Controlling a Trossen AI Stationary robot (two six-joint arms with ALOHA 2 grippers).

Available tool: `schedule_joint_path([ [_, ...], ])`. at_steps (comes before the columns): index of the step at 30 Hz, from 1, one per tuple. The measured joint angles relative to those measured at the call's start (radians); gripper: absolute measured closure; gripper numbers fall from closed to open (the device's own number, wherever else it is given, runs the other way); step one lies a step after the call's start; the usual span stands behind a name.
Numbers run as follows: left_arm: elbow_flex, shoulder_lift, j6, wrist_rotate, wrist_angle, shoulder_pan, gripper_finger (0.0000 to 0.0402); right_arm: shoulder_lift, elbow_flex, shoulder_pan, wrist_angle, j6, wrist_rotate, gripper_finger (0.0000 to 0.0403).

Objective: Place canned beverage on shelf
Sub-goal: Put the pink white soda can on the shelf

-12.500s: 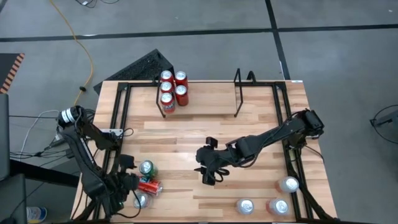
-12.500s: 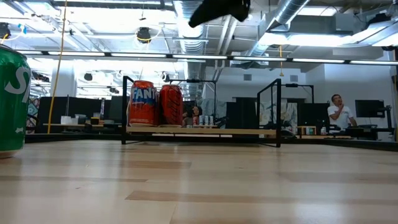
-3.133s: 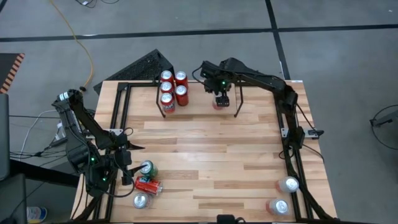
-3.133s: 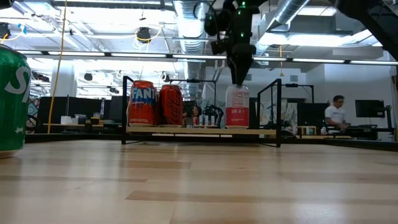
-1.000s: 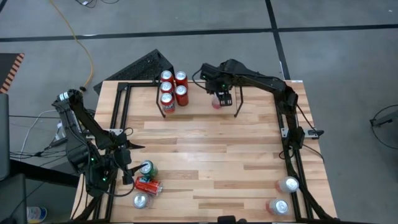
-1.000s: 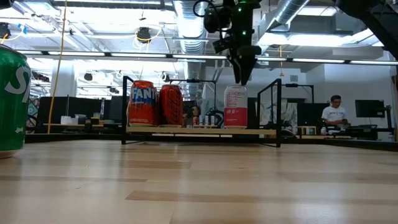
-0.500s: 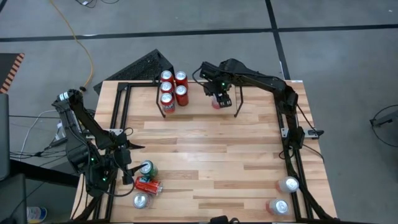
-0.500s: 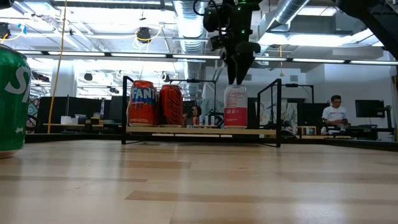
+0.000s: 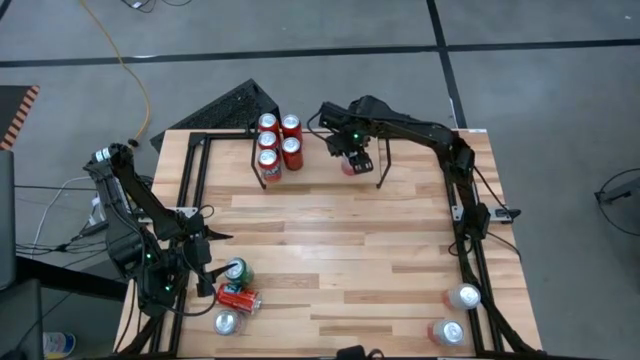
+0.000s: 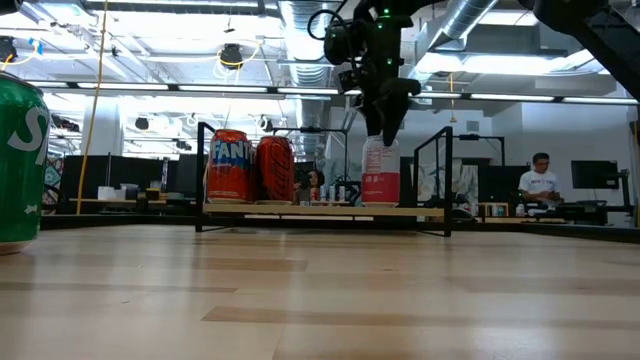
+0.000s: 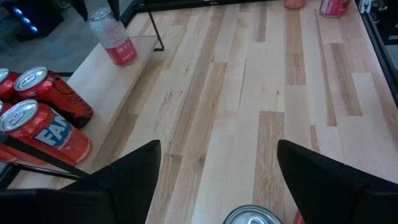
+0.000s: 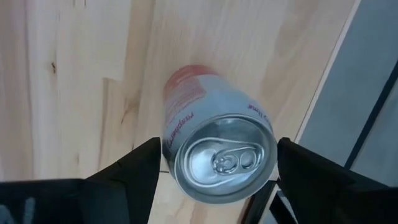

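High view: pink can (image 9: 347, 167) upright on shelf (image 9: 381, 150), upper centre; right gripper (image 9: 352, 152) above it, fingers spread, holding nothing. Left gripper (image 9: 196, 272) lower left, fingers apart, empty, beside green can (image 9: 236, 269).

My right arm, out over the middle of the counter (image 9: 330, 240) a while ago, now reaches to the far edge above the shelf (image 10: 320, 210). A pink-and-white can (image 10: 379, 172) now stands there, apart from the red cans (image 9: 278, 142); the near right corner holds one silver can fewer. My right jaws (image 10: 383, 125) have opened and lifted slightly above its top.
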Motion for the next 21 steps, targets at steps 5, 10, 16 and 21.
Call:
schedule_joint_path([
  [5,0.0,0.0,0.001,0.0,0.0,0.0,0.0095,0.0,0.0,0.004,0.003,0.097,0.006,0.0123],
  [10,0.0,0.0,0.001,0.0,0.0,0.0,0.0095,0.0,0.0,-0.005,0.03,0.272,0.011,0.0144],
  [16,0.0,0.0,0.002,0.0,0.0,0.0,0.0095,0.0,0.0,-0.006,0.096,0.545,-0.005,0.017],
  [21,0.0,0.0,0.002,-0.005,0.0,0.0,0.0095,0.0,0.0,-0.006,0.198,0.737,-0.1,0.0175],
])
